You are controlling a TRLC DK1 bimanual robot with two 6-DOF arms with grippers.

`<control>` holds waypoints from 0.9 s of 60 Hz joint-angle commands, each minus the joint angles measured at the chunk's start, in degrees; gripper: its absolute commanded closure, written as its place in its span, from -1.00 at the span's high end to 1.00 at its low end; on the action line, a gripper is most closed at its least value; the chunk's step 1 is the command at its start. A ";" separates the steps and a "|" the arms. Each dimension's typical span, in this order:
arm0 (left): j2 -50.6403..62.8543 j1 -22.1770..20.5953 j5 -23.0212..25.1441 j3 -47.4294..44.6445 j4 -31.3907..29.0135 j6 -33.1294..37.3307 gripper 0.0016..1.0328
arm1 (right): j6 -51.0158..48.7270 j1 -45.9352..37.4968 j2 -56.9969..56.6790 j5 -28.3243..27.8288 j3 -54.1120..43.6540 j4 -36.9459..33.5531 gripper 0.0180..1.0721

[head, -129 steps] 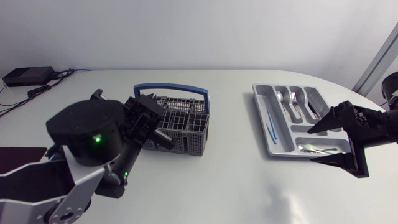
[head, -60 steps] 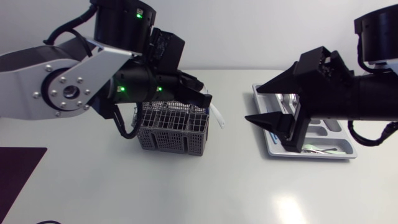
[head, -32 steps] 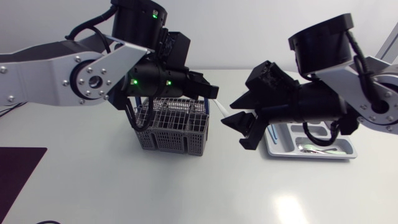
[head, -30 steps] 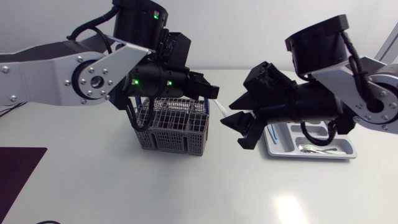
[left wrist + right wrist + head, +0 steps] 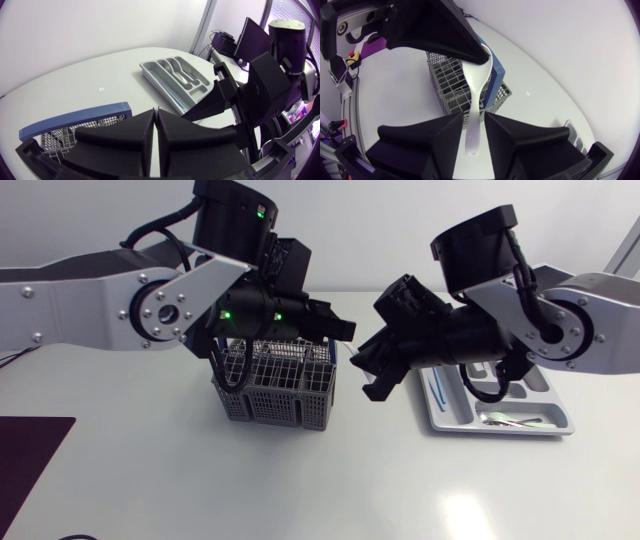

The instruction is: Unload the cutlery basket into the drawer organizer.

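white utensil (image 5: 476, 90) lengthwise from left gripper (image 5: 156, 119) to right gripper (image 5: 473, 122)

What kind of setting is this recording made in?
Probably a robotics lab bench staging a kitchen chore: two silver-grey robot arms reach over a plain white table holding a grey wire cutlery basket with a blue handle and a grey plastic drawer organizer.

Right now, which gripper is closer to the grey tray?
Right. The right gripper hangs between the basket and the tray, just off the tray's side. The left gripper, holding a white utensil, is above the basket's end, farther from the tray.
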 commanded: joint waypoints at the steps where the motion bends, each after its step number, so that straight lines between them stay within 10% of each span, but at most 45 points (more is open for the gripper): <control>1: 0.54 -0.37 0.75 1.84 0.17 -1.79 -0.95 | 2.05 0.26 1.10 0.74 1.12 0.95 -0.61; 48: -1.13 0.42 2.77 1.05 -0.98 -3.38 -0.84 | 2.31 2.11 1.27 0.12 -1.25 2.01 -0.88; 54: -1.84 0.68 2.77 1.32 -0.98 -3.38 -0.38 | 2.14 1.93 1.01 -0.05 -1.60 2.09 -0.88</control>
